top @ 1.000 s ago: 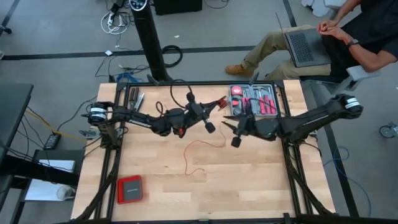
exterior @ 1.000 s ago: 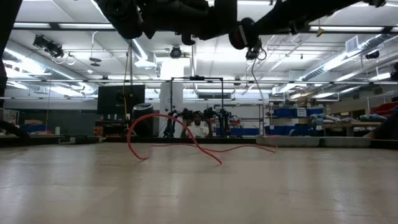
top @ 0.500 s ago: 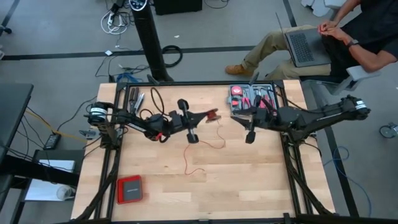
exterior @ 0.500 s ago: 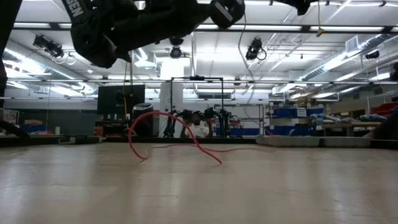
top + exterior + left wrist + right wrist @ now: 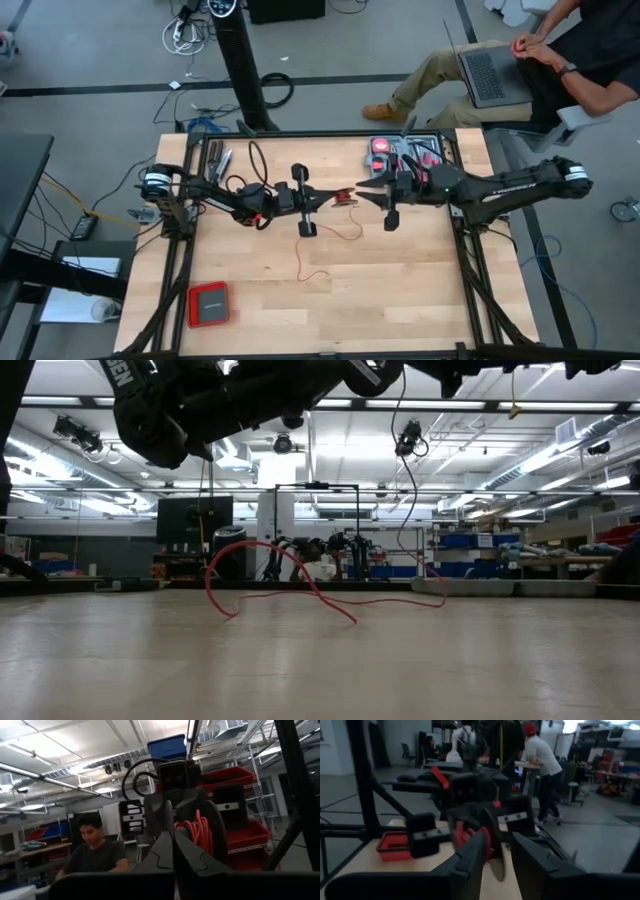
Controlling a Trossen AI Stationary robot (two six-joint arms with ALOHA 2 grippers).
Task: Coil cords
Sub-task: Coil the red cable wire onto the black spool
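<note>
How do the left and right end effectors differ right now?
The left end effector's fingers are shut on the red cord's bundle; the right end effector's fingers are open, holding nothing. The left one points toward the table's right, the right one toward its left. Both hang above the table, facing each other.

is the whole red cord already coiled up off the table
No, a long loose stretch of the red cord trails across the table, with only a small bundle at the left gripper.
</note>
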